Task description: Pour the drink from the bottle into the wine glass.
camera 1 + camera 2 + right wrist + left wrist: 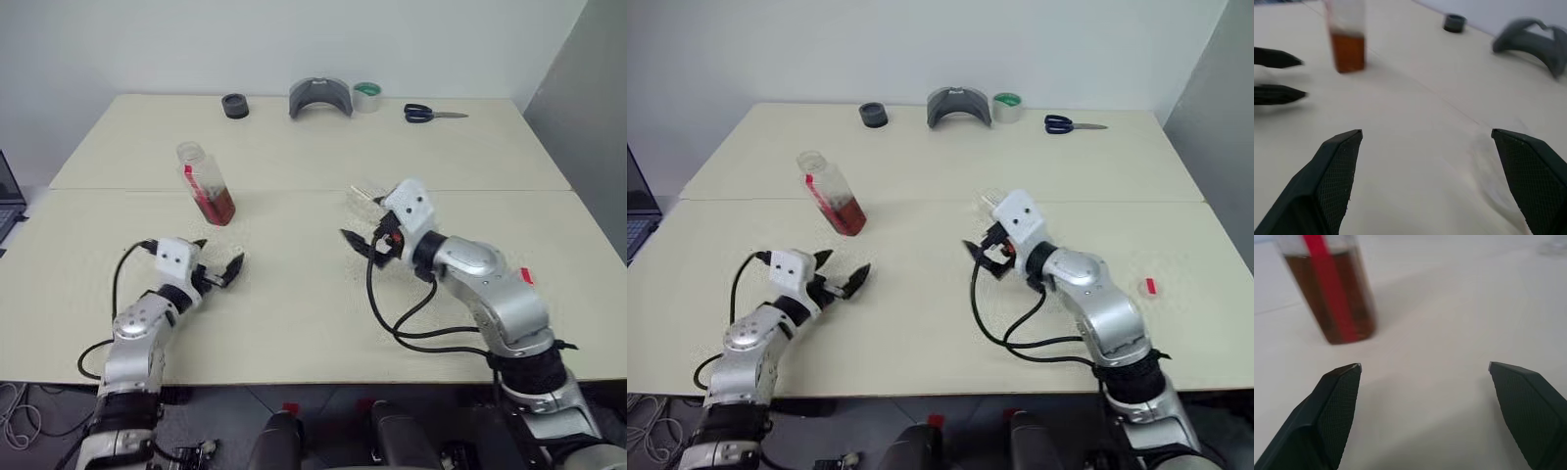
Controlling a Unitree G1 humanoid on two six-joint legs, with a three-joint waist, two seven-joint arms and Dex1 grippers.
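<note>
One clear plastic bottle is stood upright on the matte cream table, about a third filled with reddish-brown drink — a red strip is seen down its side. One wine glass, thin and transparent, is barely made out just beyond the right gripper. Both the left gripper and the right are spread wide — nothing is held.

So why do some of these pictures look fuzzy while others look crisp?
Left eye view: evenly lit, soft shadows, bottle and scissors crisp. Left wrist view: the left gripper fingertips are sharp, the bottle beyond is soft, out of focus. Right wrist view: the bottle and the grey curved piece are smeared, as by motion; right gripper fingers stay sharper.
</note>
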